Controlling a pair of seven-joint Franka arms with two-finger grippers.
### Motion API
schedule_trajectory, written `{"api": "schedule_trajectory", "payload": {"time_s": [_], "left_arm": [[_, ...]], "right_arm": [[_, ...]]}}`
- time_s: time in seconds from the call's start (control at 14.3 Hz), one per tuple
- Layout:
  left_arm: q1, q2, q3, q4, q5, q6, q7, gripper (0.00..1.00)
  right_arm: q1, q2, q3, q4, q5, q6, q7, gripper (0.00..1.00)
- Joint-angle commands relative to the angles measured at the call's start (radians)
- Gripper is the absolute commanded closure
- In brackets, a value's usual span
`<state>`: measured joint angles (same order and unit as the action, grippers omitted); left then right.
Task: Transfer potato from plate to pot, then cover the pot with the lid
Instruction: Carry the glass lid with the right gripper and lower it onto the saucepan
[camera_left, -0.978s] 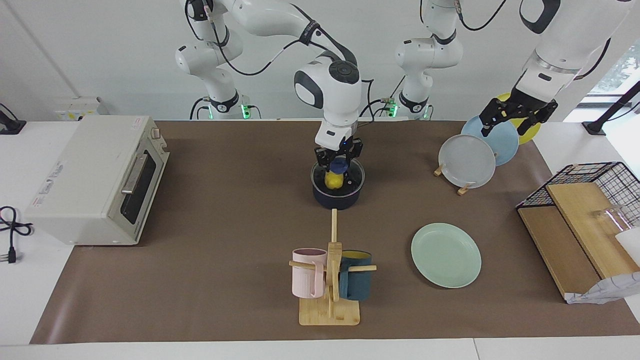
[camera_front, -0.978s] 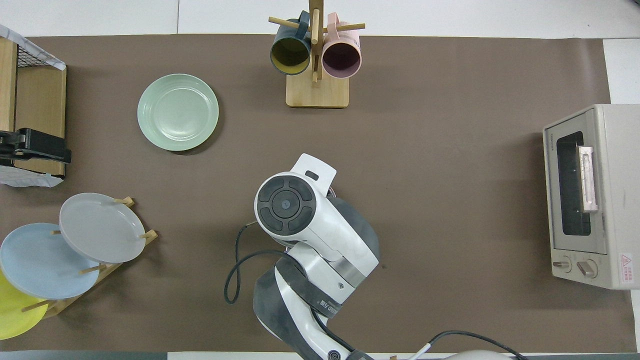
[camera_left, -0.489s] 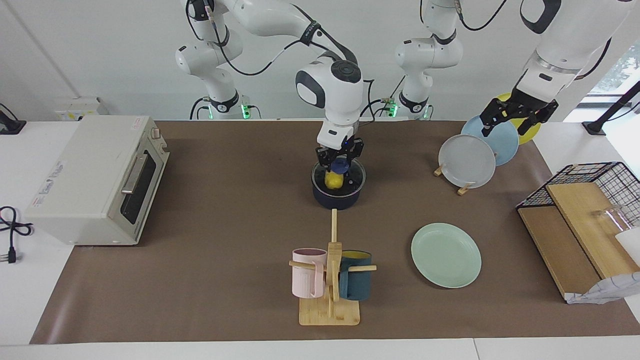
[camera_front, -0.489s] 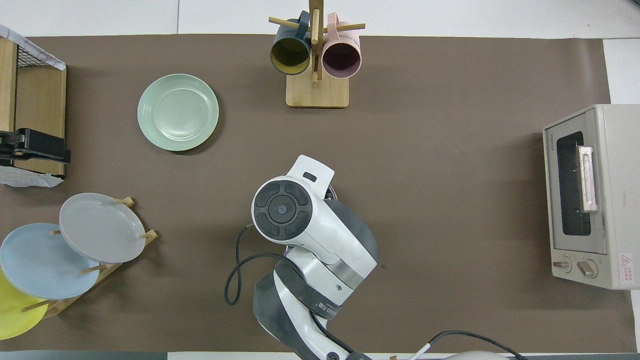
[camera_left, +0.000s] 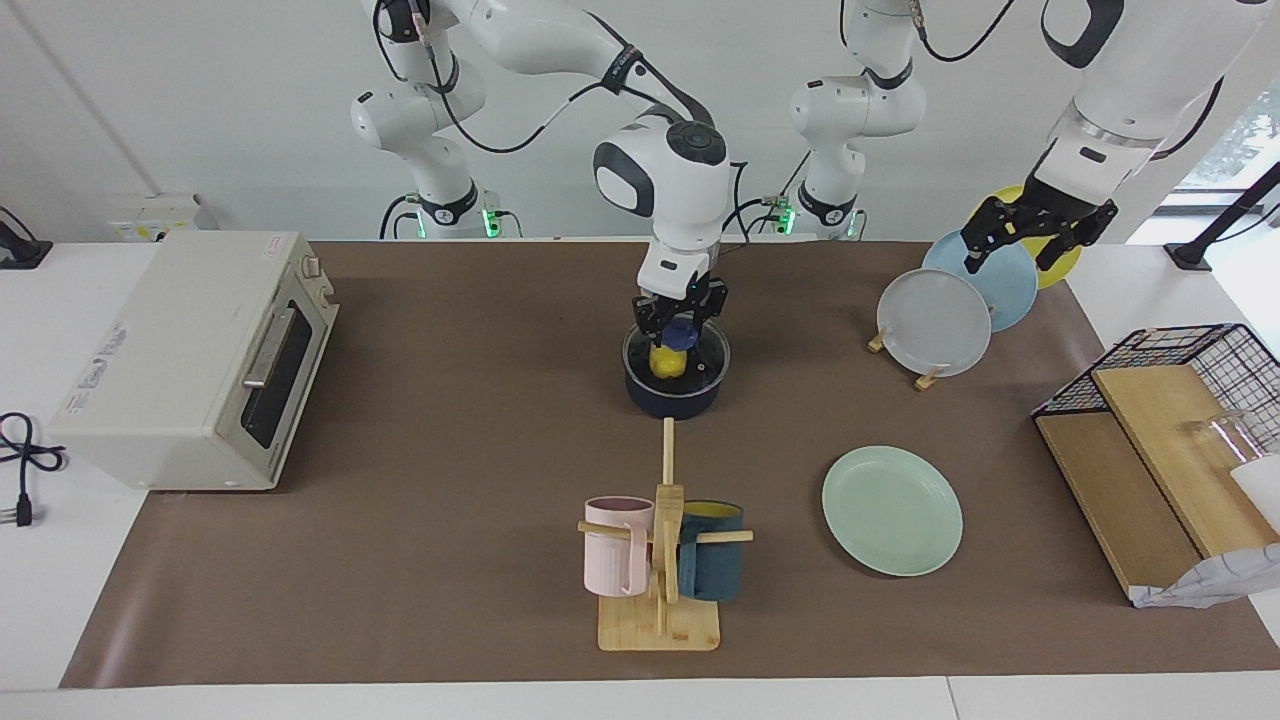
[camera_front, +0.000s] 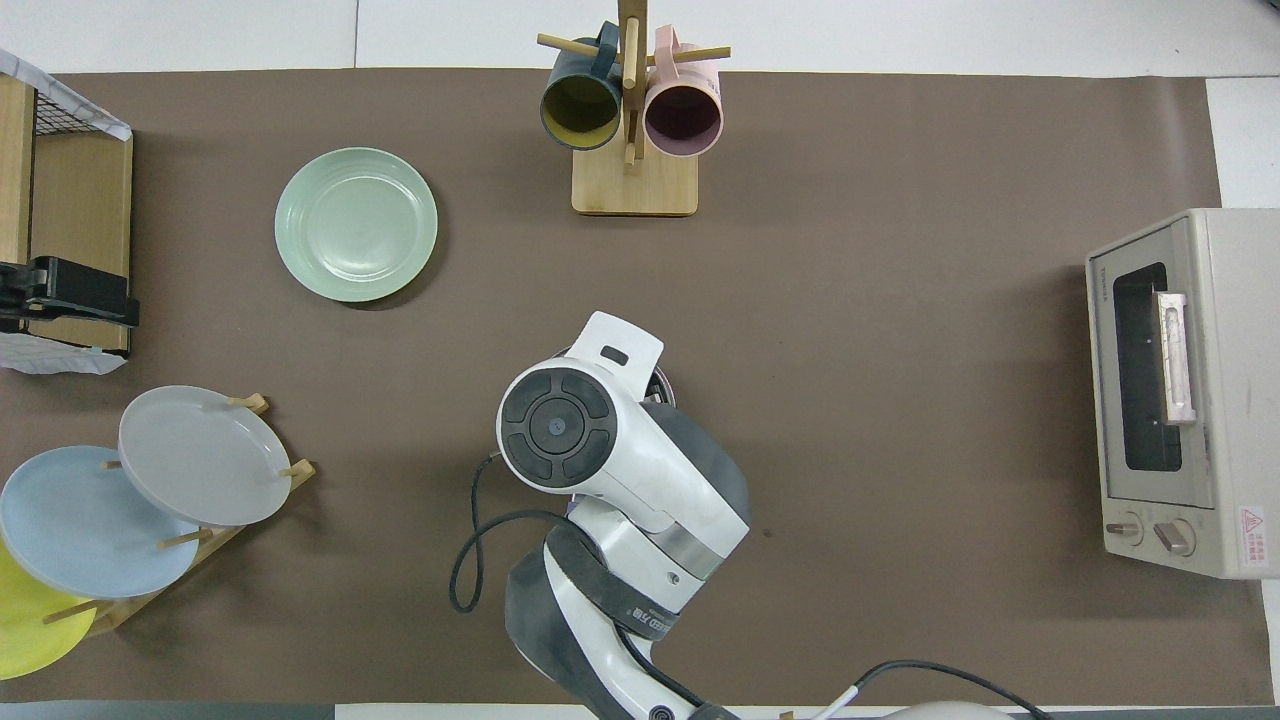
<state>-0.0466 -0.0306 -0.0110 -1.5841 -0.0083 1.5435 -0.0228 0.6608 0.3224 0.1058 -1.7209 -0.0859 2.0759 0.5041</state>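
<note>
Gripping the blue knob of the round clear glass lid, our right gripper stays clamped above the small dark navy pot, where the bright yellow potato sits. Our left gripper waits open over the upright plates. Farther out lies the bare mint-green plate.

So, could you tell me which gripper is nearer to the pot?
The right gripper: it is over the pot, shut on the lid knob. The left gripper waits, open, over the plate rack.
</note>
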Motion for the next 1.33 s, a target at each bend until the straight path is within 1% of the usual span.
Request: {"api": "schedule_trajectory", "payload": {"time_s": [0.0, 0.07, 0.14, 0.21, 0.28, 0.49, 0.7, 0.91, 1.05, 1.12, 1.26], "left_arm": [[0.001, -0.02, 0.005, -0.02, -0.01, 0.007, 0.0, 0.0], [0.001, -0.019, 0.003, -0.02, -0.01, 0.007, 0.0, 0.0], [0.001, -0.019, 0.003, -0.02, -0.01, 0.007, 0.0, 0.0], [0.001, -0.019, 0.003, -0.02, -0.01, 0.007, 0.0, 0.0], [-0.001, -0.019, 0.005, -0.02, -0.01, 0.007, 0.0, 0.0], [0.001, -0.019, 0.005, -0.02, -0.012, 0.007, 0.0, 0.0], [0.001, -0.019, 0.003, -0.02, -0.012, 0.007, 0.0, 0.0], [0.001, -0.019, 0.003, -0.02, -0.01, 0.007, 0.0, 0.0], [0.001, -0.019, 0.003, -0.02, -0.01, 0.007, 0.0, 0.0], [0.001, -0.02, 0.005, -0.02, -0.01, 0.007, 0.0, 0.0], [0.001, -0.019, 0.005, -0.02, -0.01, 0.007, 0.0, 0.0]], "right_arm": [[-0.009, 0.018, 0.0, -0.016, -0.02, 0.035, 0.025, 0.77], [-0.007, 0.018, 0.0, -0.016, -0.02, 0.035, 0.027, 0.5], [-0.009, 0.018, 0.0, -0.016, -0.02, 0.035, 0.027, 0.37], [-0.01, 0.018, 0.0, -0.013, -0.018, 0.035, 0.027, 0.12], [-0.012, 0.018, 0.0, -0.005, -0.02, 0.027, 0.027, 0.0], [-0.023, 0.015, -0.002, 0.064, -0.012, -0.054, 0.027, 0.0], [-0.059, -0.017, -0.002, 0.118, 0.0, -0.132, 0.021, 0.0], [-0.113, -0.035, -0.002, 0.161, -0.002, -0.169, 0.013, 0.0], [-0.171, -0.081, -0.003, 0.185, -0.002, -0.278, 0.001, 0.0], [-0.211, -0.118, -0.005, 0.185, 0.0, -0.334, -0.039, 0.0], [-0.326, -0.196, -0.005, 0.173, 0.002, -0.423, -0.19, 0.0]]}}
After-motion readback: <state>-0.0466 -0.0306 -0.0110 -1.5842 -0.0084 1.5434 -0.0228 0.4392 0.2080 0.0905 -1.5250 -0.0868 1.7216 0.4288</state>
